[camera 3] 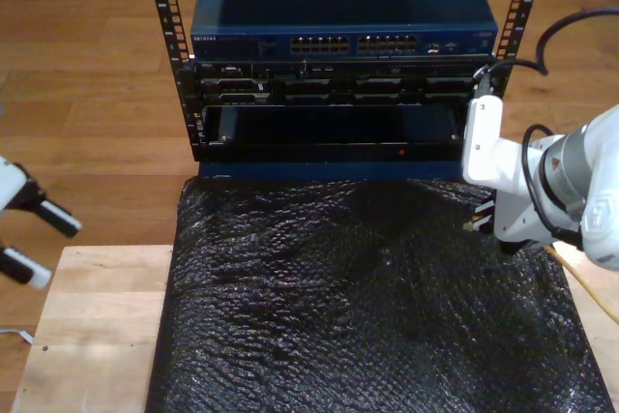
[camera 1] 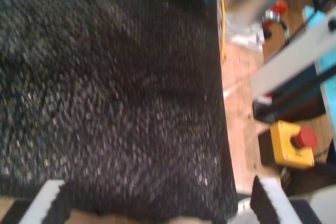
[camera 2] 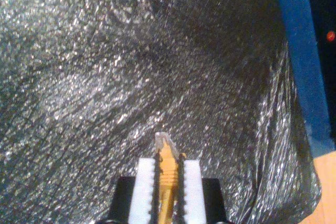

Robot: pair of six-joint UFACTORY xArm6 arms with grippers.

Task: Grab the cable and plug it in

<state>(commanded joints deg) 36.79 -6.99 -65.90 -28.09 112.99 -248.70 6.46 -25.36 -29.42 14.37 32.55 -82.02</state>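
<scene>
While my second end effector [camera 2: 168, 182] clamps the cable [camera 2: 167, 169] | plug juts past fingertips | my first end effector [camera 1: 157, 203] released

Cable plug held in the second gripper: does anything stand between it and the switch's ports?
Nothing visible does. My second gripper clamps the cable over the black mat; open air separates it from the network switch ports.

The cable [camera 2: 167, 174] is showing yellow-orange with a clear plug between white, black-toothed fingers [camera 2: 143, 192]. The mat [camera 3: 368, 297] is glinting black with a bubbled texture. The switch [camera 3: 343, 12] is showing dark blue at the top of the black rack.
</scene>
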